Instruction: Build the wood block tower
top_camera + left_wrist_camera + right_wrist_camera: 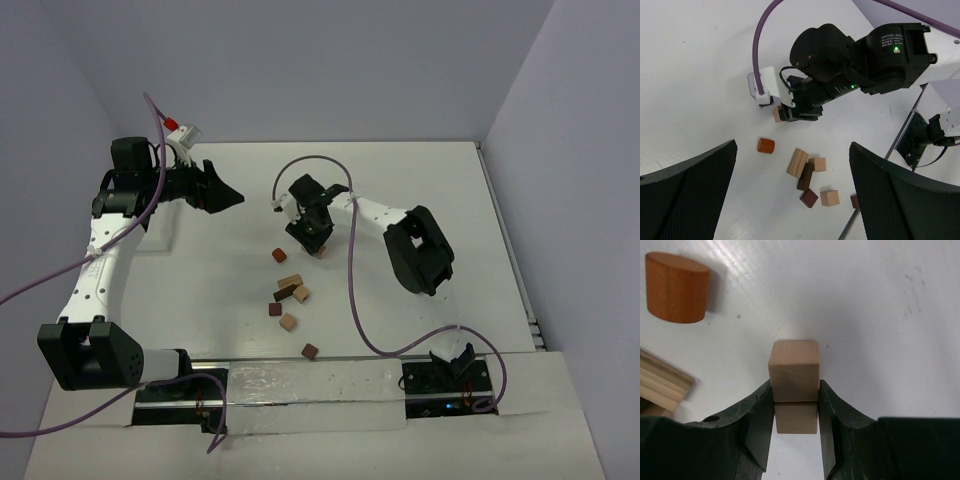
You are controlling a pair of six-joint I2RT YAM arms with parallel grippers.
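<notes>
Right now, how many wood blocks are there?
9. Two stacked tan blocks in the right gripper, a reddish one beside, five clustered nearer the bases, one dark nearest. The gripper may hide more.

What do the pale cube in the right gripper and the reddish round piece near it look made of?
The pale cube looks like bare light wood: matte, faint grain lines, crisp edges. The reddish round piece also looks wooden by its streaky grain, darker from stain or species, with a slight sheen. The right gripper is matte black, probably plastic, though I cannot be sure.
</notes>
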